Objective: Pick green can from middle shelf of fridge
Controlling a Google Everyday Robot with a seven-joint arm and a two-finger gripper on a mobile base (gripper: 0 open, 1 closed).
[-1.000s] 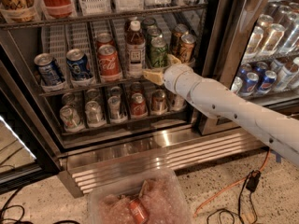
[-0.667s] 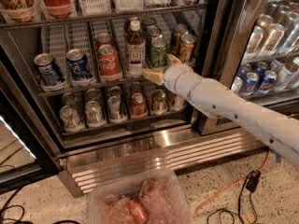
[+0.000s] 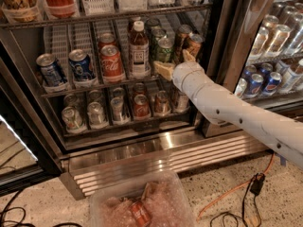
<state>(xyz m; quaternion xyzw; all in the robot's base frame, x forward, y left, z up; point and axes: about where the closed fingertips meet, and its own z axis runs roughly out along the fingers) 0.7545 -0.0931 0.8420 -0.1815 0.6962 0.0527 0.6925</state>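
Just beyond your white arm's gripper (image 3: 176, 63), jaws spread and holding nothing, the upright green drinks can (image 3: 164, 49) stands slightly left on the grey railed middle shelf (image 3: 61, 92).

Matt-looking gripper (image 3: 176, 63) beside glossy green can (image 3: 164, 49)

Gripper (image 3: 176, 63) reaches into fridge (image 3: 222, 41) at middle shelf (image 3: 94, 86), fingers spread, just beside green can (image 3: 164, 50), low on its right. Bottle (image 3: 138, 48) and red cola can (image 3: 111, 63) stand left of that can.
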